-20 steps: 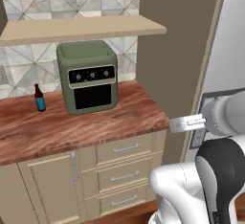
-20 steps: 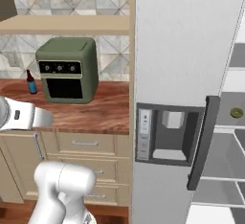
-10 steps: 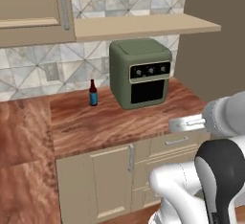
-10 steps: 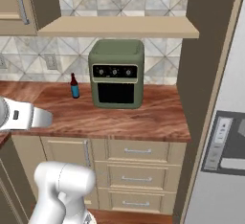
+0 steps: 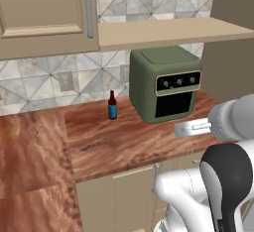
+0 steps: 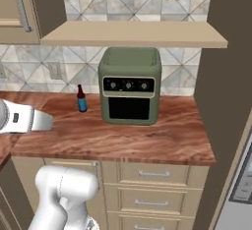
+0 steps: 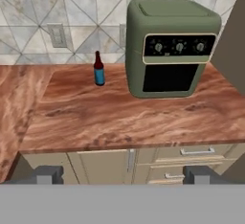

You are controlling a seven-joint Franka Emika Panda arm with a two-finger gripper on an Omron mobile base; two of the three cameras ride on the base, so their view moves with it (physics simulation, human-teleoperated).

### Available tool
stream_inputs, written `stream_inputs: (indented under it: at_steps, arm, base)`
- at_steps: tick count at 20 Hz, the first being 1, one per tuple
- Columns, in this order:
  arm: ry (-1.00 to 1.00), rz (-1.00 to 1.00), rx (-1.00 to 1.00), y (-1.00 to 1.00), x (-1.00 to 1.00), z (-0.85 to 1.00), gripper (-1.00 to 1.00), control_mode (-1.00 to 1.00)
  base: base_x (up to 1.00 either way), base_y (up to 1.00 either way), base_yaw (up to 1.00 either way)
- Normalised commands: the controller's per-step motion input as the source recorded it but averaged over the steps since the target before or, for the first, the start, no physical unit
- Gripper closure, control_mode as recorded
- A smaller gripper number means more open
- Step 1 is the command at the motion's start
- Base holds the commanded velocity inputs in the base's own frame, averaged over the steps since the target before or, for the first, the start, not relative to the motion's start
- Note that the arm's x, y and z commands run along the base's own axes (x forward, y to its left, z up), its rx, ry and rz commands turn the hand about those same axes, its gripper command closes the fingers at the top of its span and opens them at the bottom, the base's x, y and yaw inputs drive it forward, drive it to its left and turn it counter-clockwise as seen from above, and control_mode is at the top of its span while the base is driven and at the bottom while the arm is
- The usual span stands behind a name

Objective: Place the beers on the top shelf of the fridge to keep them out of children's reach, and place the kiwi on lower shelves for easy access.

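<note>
Empty end effector facing one beer bottle across the counter

Nearest, the end effector has its fingertips wide apart, gripping nothing, short of the counter edge. Farther back, near the tiled wall and just left of the green oven, the beer bottle stands upright, long axis vertical, cap up. Slim and tall, it could topple if a finger clips it, or the wrist could graze the oven.

counter: front bare | oven: right of bottle
</note>
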Motion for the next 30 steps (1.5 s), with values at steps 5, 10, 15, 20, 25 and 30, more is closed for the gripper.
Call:
stream_inputs:
  at_steps: [5, 10, 15, 20, 25, 30]
  arm:
    - [0.00, 0.00, 0.00, 0.00, 0.00, 0.00, -1.00, 1.00]
    - [0.00, 0.00, 0.00, 0.00, 0.00, 0.00, -1.00, 1.00]
    - [0.00, 0.00, 0.00, 0.00, 0.00, 0.00, -1.00, 1.00]
    - [0.00, 0.00, 0.00, 0.00, 0.00, 0.00, -1.00, 1.00]
    - [0.00, 0.00, 0.00, 0.00, 0.00, 0.00, -1.00, 1.00]
    - [0.00, 0.00, 0.00, 0.00, 0.33, -0.16, -1.00, -1.00]
  base:
    - [0.31, 0.29, 0.00]
    - [0.25, 0.50, 0.00]
    - [0.29, 0.51, 0.00]
    - [0.43, 0.19, 0.00]
    - [0.49, 0.00, 0.00]
    - [0.09, 0.00, 0.00]
